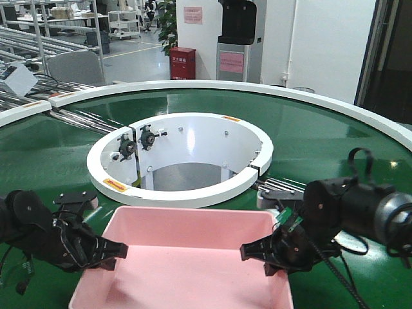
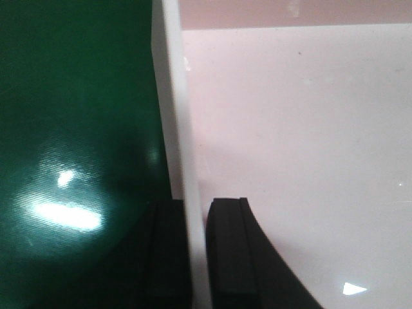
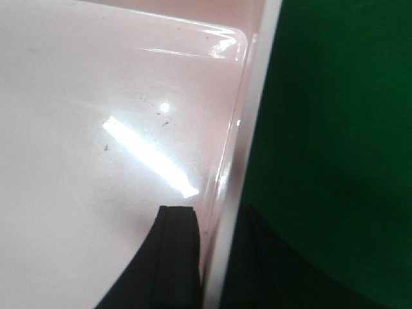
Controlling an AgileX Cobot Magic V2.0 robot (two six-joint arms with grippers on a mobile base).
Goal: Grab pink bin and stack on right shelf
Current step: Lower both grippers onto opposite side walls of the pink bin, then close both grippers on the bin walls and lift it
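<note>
The pink bin point(image 1: 193, 264) sits at the near middle of the green belt, empty. My left gripper point(image 1: 112, 253) is shut on its left rim, and my right gripper point(image 1: 256, 252) is shut on its right rim. In the left wrist view the bin's left wall point(image 2: 183, 129) runs between the two black fingers of the left gripper point(image 2: 198, 257). In the right wrist view the bin's right wall point(image 3: 248, 129) stands between the fingers of the right gripper point(image 3: 215, 257). I cannot tell whether the bin is off the belt. The right shelf is out of view.
The green conveyor belt point(image 1: 322, 135) curves around a white ring point(image 1: 193, 193) with a deep round opening just behind the bin. A white outer rim point(image 1: 360, 112) bounds the belt. Roller tracks and racks stand at the far left.
</note>
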